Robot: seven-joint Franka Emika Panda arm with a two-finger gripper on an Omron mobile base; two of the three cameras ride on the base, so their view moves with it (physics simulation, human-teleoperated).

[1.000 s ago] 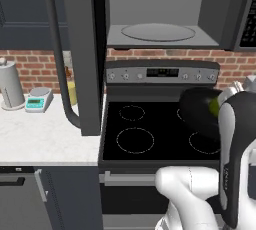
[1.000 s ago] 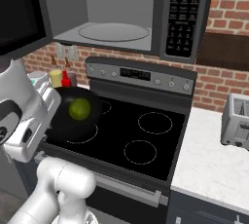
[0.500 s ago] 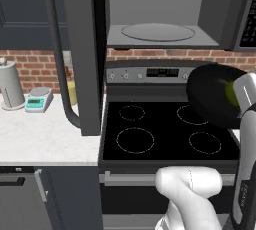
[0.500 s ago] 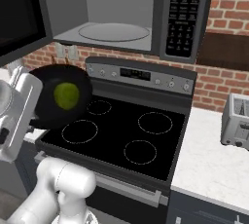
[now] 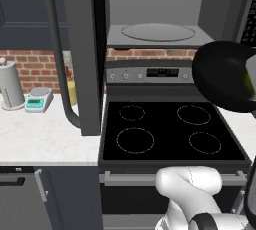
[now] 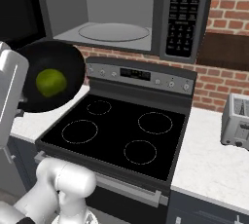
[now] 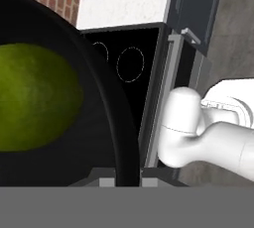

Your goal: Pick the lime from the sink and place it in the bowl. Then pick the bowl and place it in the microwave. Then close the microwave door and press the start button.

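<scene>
Above the stove (image 6: 121, 135), we hold the bowl (image 6: 53, 74) by its rim, claw (image 7: 121, 182) clamped, lime (image 6: 51, 83) inside, microwave (image 6: 114, 30) at one o'clock.

One glossy black round bowl (image 6: 56, 74), one small yellow-green lime (image 6: 51, 82), one wide dark-grey microwave (image 6: 121, 16), one black glass stovetop (image 6: 116, 135) with four ring burners, one silver toaster (image 6: 237, 126), one paper towel roll.
</scene>
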